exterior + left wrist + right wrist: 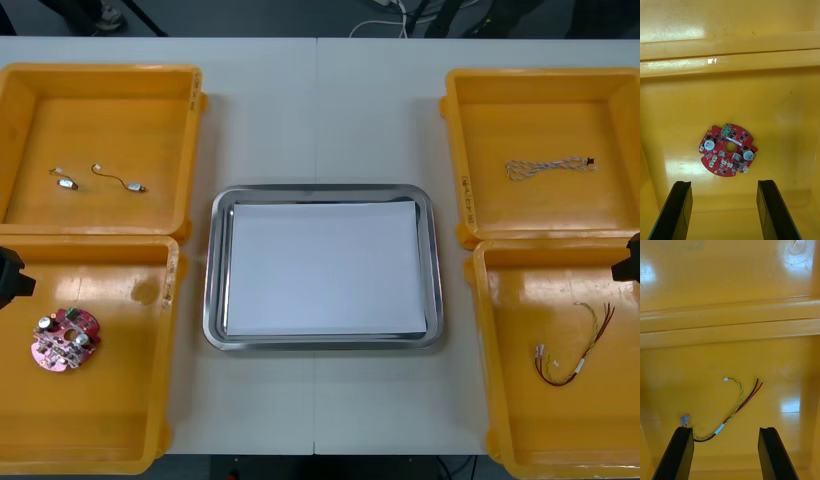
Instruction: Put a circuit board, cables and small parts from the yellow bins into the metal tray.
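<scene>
We hold the left tool (724, 183) spread open with the board (728, 150) just ahead, centred on its gap; the right tool (725, 429), also spread, faces the cable (735, 411).

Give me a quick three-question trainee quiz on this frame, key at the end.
1. True or false: the metal tray already holds a cable.
2. Pick one: the left gripper hovers over A) a black cable, B) the circuit board, C) the tray.
3. Fill in: the right gripper, above the red and yellow cable, is ___ (open or shut).
Key: 1 false; 2 B; 3 open.
</scene>
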`<act>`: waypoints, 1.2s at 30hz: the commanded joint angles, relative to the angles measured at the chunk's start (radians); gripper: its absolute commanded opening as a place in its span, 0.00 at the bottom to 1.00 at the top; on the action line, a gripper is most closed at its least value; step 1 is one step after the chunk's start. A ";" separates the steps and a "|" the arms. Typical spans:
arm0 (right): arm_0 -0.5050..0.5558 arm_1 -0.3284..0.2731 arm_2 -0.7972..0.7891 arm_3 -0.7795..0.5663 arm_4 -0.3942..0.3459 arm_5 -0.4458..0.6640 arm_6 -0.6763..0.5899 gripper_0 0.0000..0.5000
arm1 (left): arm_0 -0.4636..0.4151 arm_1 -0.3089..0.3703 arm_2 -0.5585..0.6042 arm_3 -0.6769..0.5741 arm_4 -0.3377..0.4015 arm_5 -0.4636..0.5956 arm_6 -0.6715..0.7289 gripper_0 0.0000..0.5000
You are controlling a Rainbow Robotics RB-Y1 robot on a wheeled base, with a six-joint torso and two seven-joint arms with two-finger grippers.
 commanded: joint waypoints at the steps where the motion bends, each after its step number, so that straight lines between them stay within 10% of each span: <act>1: 0.008 -0.018 -0.011 -0.025 -0.008 0.005 0.038 1.00 | -0.004 0.039 0.036 -0.019 0.005 -0.012 0.028 1.00; 36: 0.008 -0.018 -0.011 -0.025 -0.008 0.005 0.038 1.00 | -0.004 0.039 0.036 -0.019 0.005 -0.012 0.028 1.00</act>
